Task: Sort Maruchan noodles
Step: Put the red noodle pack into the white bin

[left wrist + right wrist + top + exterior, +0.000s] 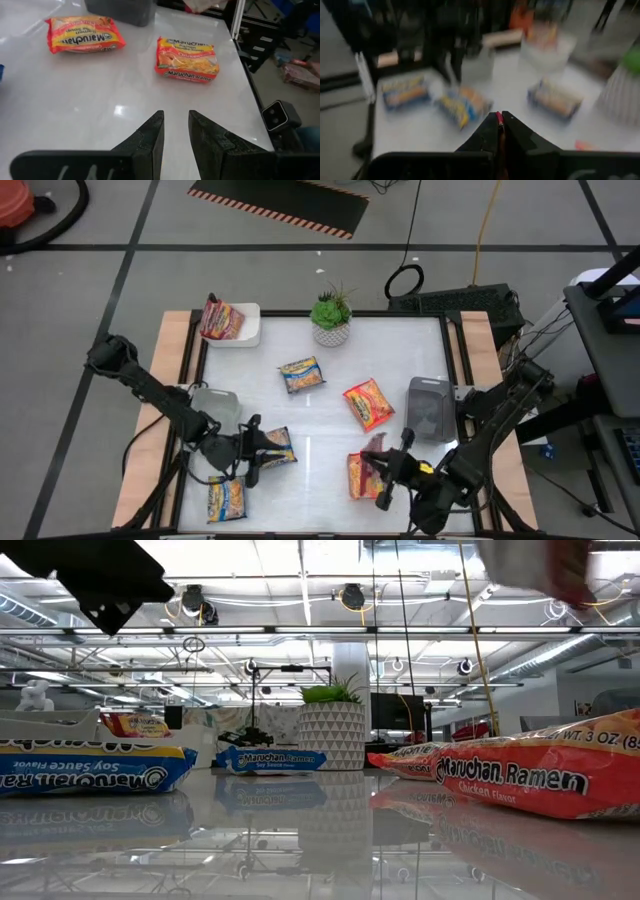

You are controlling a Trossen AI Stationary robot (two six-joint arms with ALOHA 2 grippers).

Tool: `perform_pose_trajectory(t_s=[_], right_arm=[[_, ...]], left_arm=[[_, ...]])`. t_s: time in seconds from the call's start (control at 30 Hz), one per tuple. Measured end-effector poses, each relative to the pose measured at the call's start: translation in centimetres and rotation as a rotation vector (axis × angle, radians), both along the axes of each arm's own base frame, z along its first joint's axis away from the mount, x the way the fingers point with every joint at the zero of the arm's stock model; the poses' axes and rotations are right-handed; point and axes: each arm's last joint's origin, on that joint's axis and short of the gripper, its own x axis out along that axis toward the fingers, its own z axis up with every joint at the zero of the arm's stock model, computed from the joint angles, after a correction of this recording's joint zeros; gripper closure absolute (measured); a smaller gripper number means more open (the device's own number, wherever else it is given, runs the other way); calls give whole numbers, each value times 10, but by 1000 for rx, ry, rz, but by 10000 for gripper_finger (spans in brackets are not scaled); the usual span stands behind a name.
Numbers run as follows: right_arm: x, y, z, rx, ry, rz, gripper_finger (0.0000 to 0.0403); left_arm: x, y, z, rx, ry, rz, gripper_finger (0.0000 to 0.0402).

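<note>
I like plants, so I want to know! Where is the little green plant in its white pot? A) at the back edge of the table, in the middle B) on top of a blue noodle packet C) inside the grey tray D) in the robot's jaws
A: in the high view the potted plant stands alone at the table's far edge near the middle, apart from the grey tray and every packet.

Robotics lab: ceiling pipes point(400, 630), hazard-striped floor mat point(280, 205)
</note>
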Motion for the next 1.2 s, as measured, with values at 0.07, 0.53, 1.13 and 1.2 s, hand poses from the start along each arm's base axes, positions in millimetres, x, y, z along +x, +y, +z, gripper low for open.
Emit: perform_pose_trajectory(t_s=[0.07, 0.53, 1.13, 1.2], right_arm=[[4, 0, 6, -90, -39, -23, 403], [34, -35, -36, -58, -400, 127, 403], [12, -59, -86, 15, -406, -13, 403], [11, -60, -84, -20, -401, -49, 403]], left_arm=[[-4, -5, 1, 37, -25, 10, 309], [-20, -51, 6, 333, -264, -187, 296], [29, -31, -27, 691, -270, 52, 51], [37, -29, -35, 697, -282, 76, 49]])
